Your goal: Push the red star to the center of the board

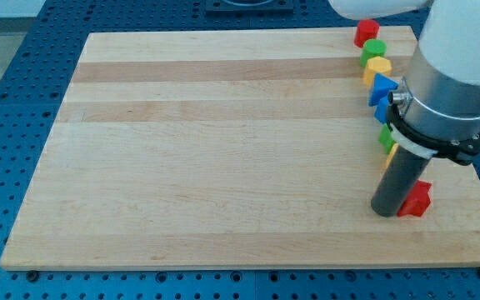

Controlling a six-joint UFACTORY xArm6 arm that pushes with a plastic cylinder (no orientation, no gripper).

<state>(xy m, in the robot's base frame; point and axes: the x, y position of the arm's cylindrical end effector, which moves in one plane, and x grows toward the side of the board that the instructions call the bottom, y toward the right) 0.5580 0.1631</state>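
A red star block (417,198) lies on a pale wooden board (223,150), close to the board's lower right corner and far from its centre. Its left side is partly covered by the dark rod of the robot arm. The rod stands upright, and my tip (384,212) rests on the board right against the star's left side, apparently touching it. The rod is a plain stick with no jaws or fingers, so it has nothing to open, close or clamp; it only leans against the star's side.

Above the rod, the arm's wide white and grey body (448,75) fills the view's upper right corner and hides part of the board's right edge.

A line of small blocks runs down along the board's right edge, well above the star. From the view's top: a red block (366,32), a green block (372,51), a yellow block (376,68), then a blue block (382,87) that looks triangular. Further down, a second green block (386,136) and a sliver of a yellow block (390,152) peek out from behind the arm; their shapes cannot be made out.

The board lies on a blue perforated table (23,75).
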